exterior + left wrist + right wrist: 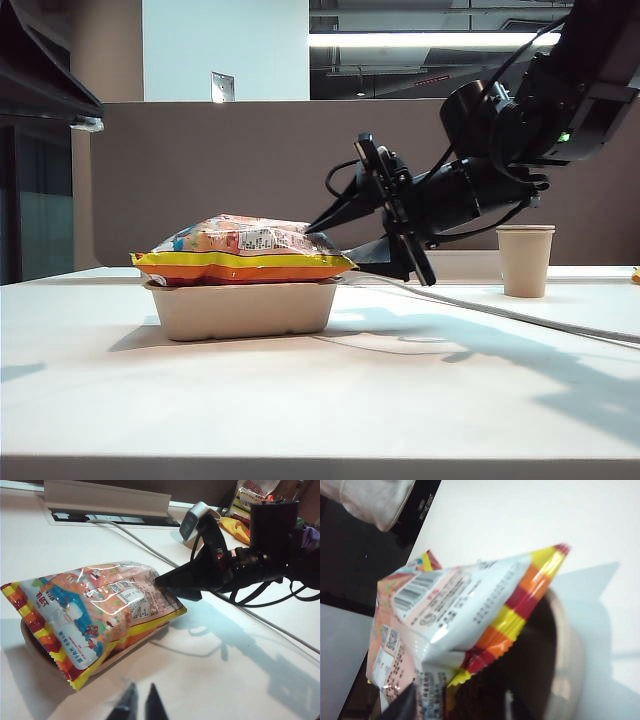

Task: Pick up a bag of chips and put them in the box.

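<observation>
The bag of chips [245,250], orange with yellow and red striped edges, lies flat across the top of the beige box [240,308], overhanging its rim. My right gripper [335,243] reaches in level from the right. It stands open, its fingers above and below the bag's near end. In the right wrist view the bag [465,610] fills the space in front of the right gripper [460,707], with the box [570,655] beneath. The left wrist view shows the bag [95,615], the box rim [30,645] and the right gripper [172,587]. My left gripper [141,700] hangs apart, shut, empty.
A tall beige paper cup [525,260] stands at the back right. A grey cable [500,310] runs across the table behind the box. A cable channel [110,505] and other snack packets [245,510] lie along the far edge.
</observation>
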`<action>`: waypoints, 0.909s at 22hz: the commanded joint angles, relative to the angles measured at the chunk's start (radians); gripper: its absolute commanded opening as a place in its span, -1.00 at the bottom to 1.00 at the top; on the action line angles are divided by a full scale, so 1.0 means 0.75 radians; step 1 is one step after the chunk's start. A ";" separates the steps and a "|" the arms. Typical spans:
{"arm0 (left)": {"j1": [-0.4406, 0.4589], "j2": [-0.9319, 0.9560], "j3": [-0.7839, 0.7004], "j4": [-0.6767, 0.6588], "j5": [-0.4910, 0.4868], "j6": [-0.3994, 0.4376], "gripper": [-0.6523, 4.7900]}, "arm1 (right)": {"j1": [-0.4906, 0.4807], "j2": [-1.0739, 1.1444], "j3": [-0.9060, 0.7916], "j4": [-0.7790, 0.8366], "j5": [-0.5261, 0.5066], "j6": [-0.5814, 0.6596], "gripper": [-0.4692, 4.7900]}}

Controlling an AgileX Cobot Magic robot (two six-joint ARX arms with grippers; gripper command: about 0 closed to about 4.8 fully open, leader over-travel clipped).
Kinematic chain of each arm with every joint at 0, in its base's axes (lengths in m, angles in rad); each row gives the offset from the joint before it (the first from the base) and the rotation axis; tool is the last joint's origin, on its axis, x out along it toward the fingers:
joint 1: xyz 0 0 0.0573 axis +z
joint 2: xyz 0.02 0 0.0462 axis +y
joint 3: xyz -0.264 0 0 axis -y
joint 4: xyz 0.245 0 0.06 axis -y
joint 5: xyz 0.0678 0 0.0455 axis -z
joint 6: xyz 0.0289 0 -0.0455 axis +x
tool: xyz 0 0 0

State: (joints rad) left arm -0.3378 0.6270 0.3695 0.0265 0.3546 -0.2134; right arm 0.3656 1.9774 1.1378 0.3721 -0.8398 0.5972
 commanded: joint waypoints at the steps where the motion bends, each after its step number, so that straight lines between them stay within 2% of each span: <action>1: 0.001 -0.004 0.007 0.027 -0.003 0.006 -0.66 | -0.053 -0.057 0.006 0.036 -0.032 -0.032 0.02; 5: 0.001 -0.004 0.007 0.038 -0.003 0.006 -0.66 | -0.126 -0.221 0.005 0.023 -0.076 -0.094 0.02; 7: 0.001 -0.004 0.007 0.038 -0.002 0.006 -0.66 | -0.144 -0.349 0.005 -0.063 -0.067 -0.229 0.02; 9: 0.001 -0.004 0.007 0.038 0.002 0.005 -0.66 | -0.153 -0.516 0.005 -0.241 0.016 -0.454 0.02; 12: 0.001 -0.005 0.007 0.043 0.009 0.005 -0.66 | -0.153 -0.767 0.005 -0.565 0.253 -0.757 0.01; 17: 0.001 -0.036 0.007 0.047 0.042 -0.006 -0.66 | -0.152 -1.067 0.002 -0.926 0.472 -0.960 -0.02; 20: 0.001 -0.132 0.007 0.047 0.041 -0.005 -0.66 | -0.152 -1.215 0.001 -1.024 0.474 -0.970 -0.02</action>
State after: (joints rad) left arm -0.3374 0.5503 0.3695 0.0433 0.3786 -0.2176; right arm 0.2512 1.0943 1.1358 -0.3748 -0.4881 -0.1246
